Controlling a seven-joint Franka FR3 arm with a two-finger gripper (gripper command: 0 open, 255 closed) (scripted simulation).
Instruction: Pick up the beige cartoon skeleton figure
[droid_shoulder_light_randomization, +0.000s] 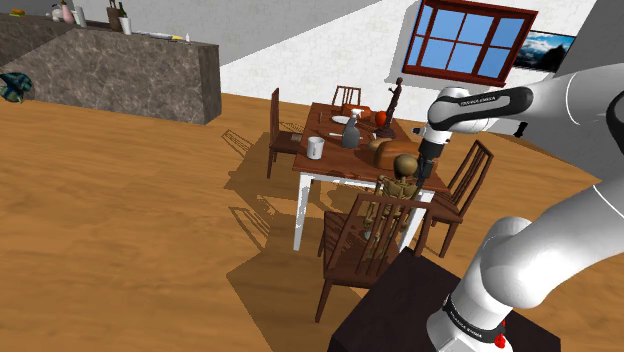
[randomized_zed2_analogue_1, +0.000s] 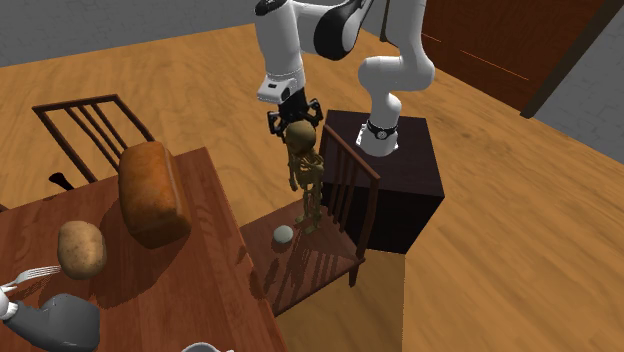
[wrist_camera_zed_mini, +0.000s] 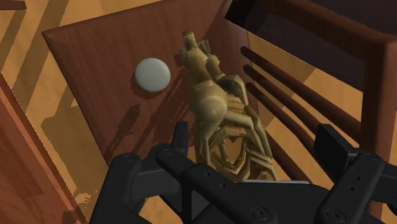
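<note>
Over the seat of the chair (randomized_zed2_analogue_1: 322, 264) nearest the stand (randomized_zed2_analogue_1: 402, 190), the tan-brown skeleton figure (randomized_zed2_analogue_1: 305, 170) hangs or stands upright, just in front of the chair's slatted back. Its feet reach down to the seat, but I cannot tell whether they touch the wood. The black claw (randomized_zed2_analogue_1: 296, 123) is directly above the chair seat, pointing down, with the figure's head between its jaws. In the wrist view the fingers (wrist_camera_zed_mini: 181, 136) stand spread on either side of the skull. One is close beside it and the other is clear of it by a visible gap, so the figure (wrist_camera_zed_mini: 213, 102) is straddled rather than pinched. A small pale ball (randomized_zed2_analogue_1: 284, 234) lies on the chair seat near the figure's feet, on the side towards the bench (randomized_zed2_analogue_1: 215, 272). The bench edge runs just beside the chair. On it a brown loaf (randomized_zed2_analogue_1: 153, 195) lies close to the chair, and a potato (randomized_zed2_analogue_1: 82, 248) lies farther from the chair than the loaf.
</note>
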